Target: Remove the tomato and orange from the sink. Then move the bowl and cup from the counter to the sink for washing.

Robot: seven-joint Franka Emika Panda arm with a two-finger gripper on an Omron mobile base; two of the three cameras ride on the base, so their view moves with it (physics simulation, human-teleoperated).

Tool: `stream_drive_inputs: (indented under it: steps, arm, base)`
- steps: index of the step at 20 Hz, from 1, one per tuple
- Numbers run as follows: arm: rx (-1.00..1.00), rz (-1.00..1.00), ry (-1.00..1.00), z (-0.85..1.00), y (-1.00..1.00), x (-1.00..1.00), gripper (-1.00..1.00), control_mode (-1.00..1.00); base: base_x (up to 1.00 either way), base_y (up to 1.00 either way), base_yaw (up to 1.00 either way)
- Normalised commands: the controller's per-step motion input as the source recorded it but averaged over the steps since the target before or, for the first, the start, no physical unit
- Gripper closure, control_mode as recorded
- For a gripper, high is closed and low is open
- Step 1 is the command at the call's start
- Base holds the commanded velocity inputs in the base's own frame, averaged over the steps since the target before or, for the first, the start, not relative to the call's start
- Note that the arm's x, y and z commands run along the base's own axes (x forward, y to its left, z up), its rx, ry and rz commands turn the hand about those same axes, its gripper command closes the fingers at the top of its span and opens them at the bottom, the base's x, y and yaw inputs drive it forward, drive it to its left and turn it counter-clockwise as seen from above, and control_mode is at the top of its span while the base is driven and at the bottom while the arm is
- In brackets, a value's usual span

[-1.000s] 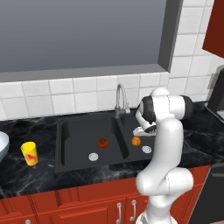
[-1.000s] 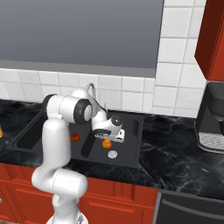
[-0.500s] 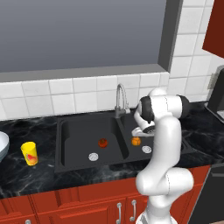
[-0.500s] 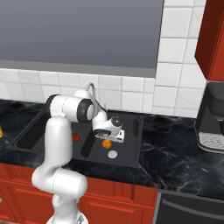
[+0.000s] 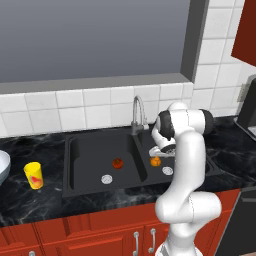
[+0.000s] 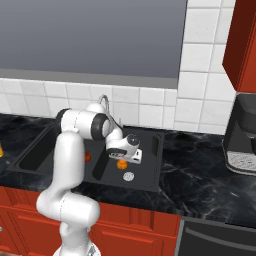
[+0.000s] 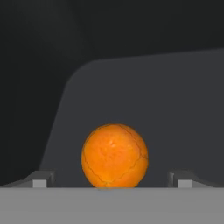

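The gripper (image 7: 112,181) stands wide open over the orange (image 7: 114,155) in the sink (image 5: 75,165), seemingly not touching it.

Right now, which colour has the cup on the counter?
Yellow with a red-orange mark; the cup shows best in the left base view.

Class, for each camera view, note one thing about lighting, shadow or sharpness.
Left base view: even, flat light, black double sink stays dark. Right base view: glossy highlights on the white arm, no blur. Hand view: bright orange round fruit sharp and well lit, basin behind it dim.
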Motion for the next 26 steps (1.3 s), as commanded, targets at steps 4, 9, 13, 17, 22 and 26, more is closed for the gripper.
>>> stream_drive_inputs:
  steps: [4, 9, 13, 17, 22, 26]
  arm:
    - [0.00, 0.00, 0.00, -0.17, 0.01, 0.03, -1.00, -1.00]
    - [0.00, 0.00, 0.00, -0.15, 0.02, 0.00, -1.00, -1.00]
    - [0.00, 0.00, 0.00, -0.14, 0.04, 0.03, -1.00, -1.00]
    - [0.00, 0.00, 0.00, -0.14, 0.08, 0.07, -1.00, -1.00]
    - [0.00, 0.00, 0.00, -0.16, 0.09, 0.05, -1.00, -1.00]
    - [0.00, 0.00, 0.00, -0.12, 0.06, 0.12, -1.00, -1.00]
  base:
    - [0.00, 0.00, 0.00]
    - [0.00, 0.00, 0.00]
    - [0.00, 0.00, 0.00]
    - [0.00, 0.00, 0.00]
    - [0.00, 0.00, 0.00]
    - [0.00, 0.00, 0.00]
